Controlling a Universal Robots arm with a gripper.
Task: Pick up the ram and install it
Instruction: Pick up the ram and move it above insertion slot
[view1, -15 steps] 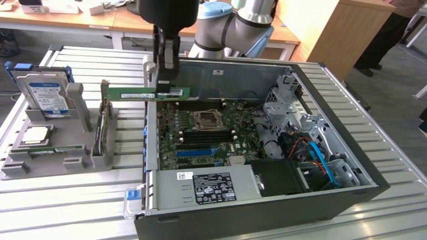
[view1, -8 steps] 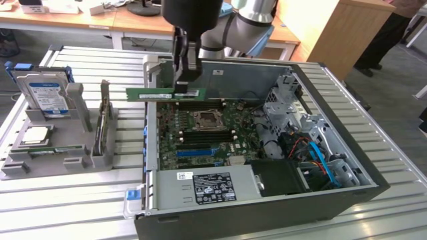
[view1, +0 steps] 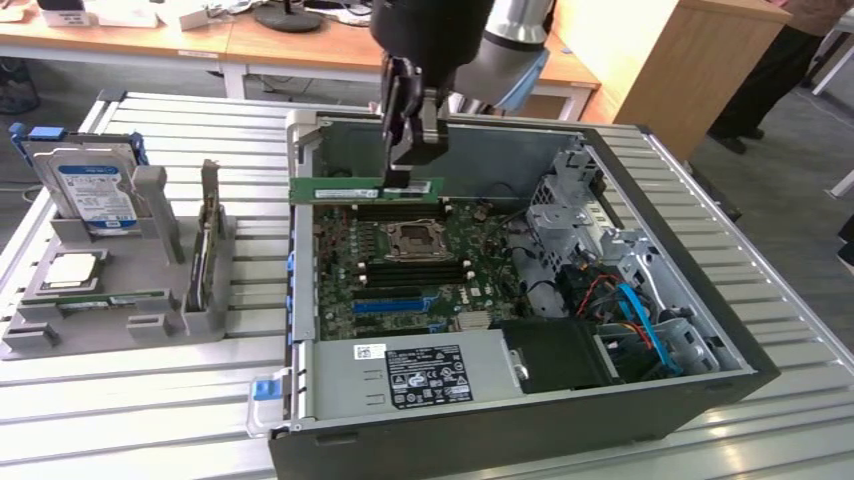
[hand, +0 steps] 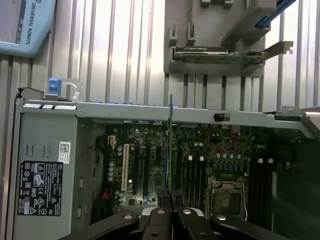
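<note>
The ram (view1: 350, 189) is a long green stick held level and on edge above the motherboard (view1: 400, 285) in the open computer case (view1: 694, 310). My gripper (view1: 400, 181) is shut on the ram's upper edge, right of its middle in the exterior view. The stick hangs well above the black memory slots (view1: 398, 212) and is not lined up with them. In the wrist view the ram (hand: 170, 145) shows edge-on as a thin line running out from my gripper (hand: 170, 201) over the board.
A grey fixture (view1: 80, 335) at the exterior view's left holds a hard drive (view1: 94, 190), a square processor (view1: 74, 270) and an upright card (view1: 207, 250). The power supply (view1: 414, 375) fills the case's near end, with cables (view1: 627, 300) at the right. A person (view1: 774, 70) stands behind.
</note>
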